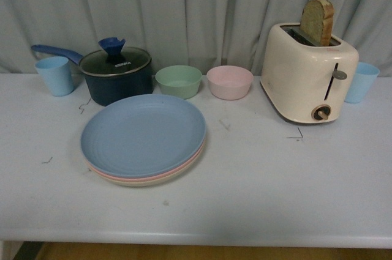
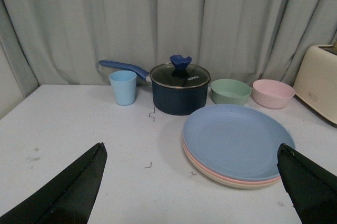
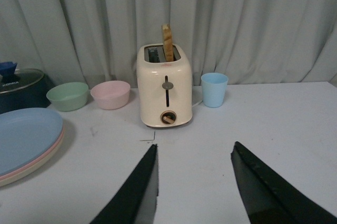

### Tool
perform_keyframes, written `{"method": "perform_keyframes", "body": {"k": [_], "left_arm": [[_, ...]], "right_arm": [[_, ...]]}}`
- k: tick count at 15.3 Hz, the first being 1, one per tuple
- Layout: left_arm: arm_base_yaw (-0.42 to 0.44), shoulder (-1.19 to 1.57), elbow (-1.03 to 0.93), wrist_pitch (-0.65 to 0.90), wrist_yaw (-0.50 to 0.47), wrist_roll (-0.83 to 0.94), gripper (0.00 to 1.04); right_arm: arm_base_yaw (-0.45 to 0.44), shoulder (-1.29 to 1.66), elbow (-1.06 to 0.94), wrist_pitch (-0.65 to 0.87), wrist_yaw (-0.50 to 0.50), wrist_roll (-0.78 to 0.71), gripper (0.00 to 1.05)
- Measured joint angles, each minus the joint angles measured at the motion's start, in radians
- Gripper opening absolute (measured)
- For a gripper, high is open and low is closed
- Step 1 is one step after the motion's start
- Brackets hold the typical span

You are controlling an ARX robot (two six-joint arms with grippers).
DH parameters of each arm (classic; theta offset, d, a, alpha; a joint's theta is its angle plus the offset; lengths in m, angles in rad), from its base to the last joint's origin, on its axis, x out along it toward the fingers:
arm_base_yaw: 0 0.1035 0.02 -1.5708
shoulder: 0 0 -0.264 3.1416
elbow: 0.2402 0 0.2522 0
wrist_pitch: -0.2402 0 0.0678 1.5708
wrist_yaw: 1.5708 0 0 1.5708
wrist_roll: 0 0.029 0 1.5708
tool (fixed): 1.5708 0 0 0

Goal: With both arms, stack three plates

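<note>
Now blue plate tops pink and beige plates.

The three plates lie stacked on the table, left of centre, just in front of a lidded saucepan with a cup to its left. Right of the saucepan stand two bowls side by side. Further right stands a toaster with a slice of bread in its slot, and a second cup stands just past it.
</note>
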Motion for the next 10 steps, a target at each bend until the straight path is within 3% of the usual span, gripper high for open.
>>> {"method": "perform_keyframes", "body": {"k": [5, 10], "left_arm": [[0.0, 0.0, 0.0, 0.0, 0.0, 0.0, 0.98], [0.0, 0.0, 0.0, 0.0, 0.0, 0.0, 0.98]], "right_arm": [[0.0, 0.0, 0.0, 0.0, 0.0, 0.0, 0.99], [0.0, 0.0, 0.0, 0.0, 0.0, 0.0, 0.98]]}}
